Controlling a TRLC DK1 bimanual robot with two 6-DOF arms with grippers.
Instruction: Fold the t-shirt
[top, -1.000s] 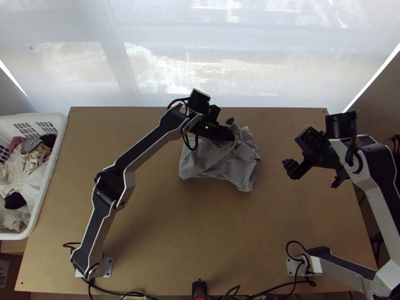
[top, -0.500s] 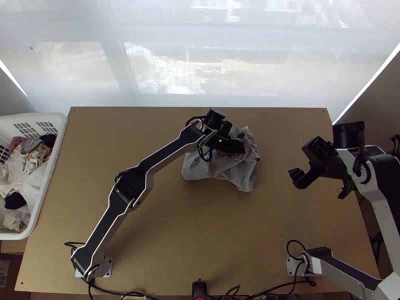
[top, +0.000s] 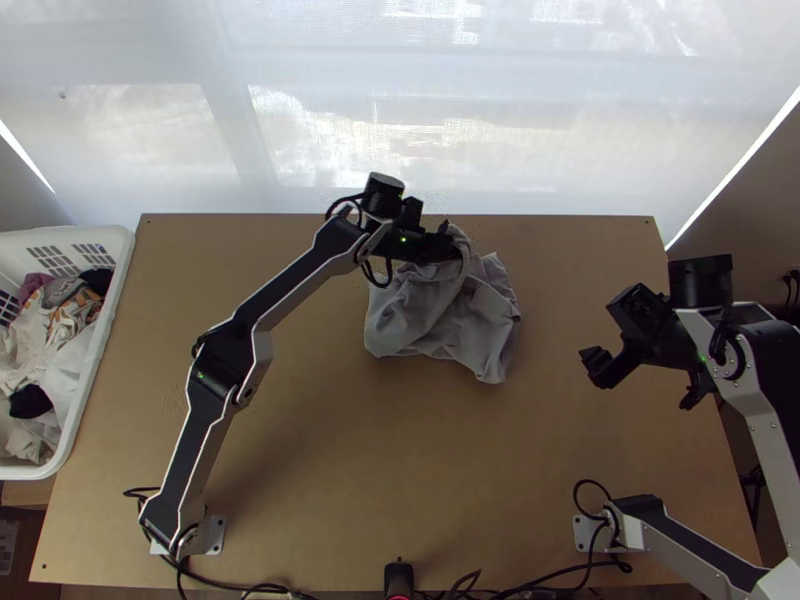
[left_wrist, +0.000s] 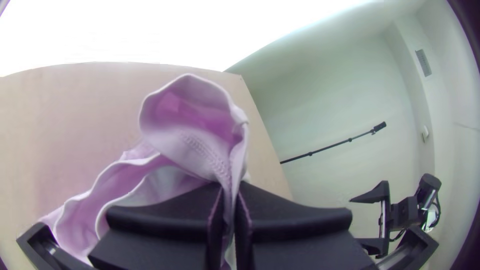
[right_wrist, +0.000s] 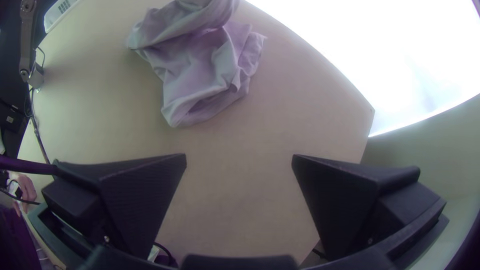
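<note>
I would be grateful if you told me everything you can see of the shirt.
The shirt is pale, soft-looking cloth, with a line of stitching beside a rounded, gaping opening. It lies bunched and creased, not flat, around the middle of the table's width, nearer the far edge. The left hand pinches a gathered part near that opening and holds it up, while the rest slumps on the table.
</note>
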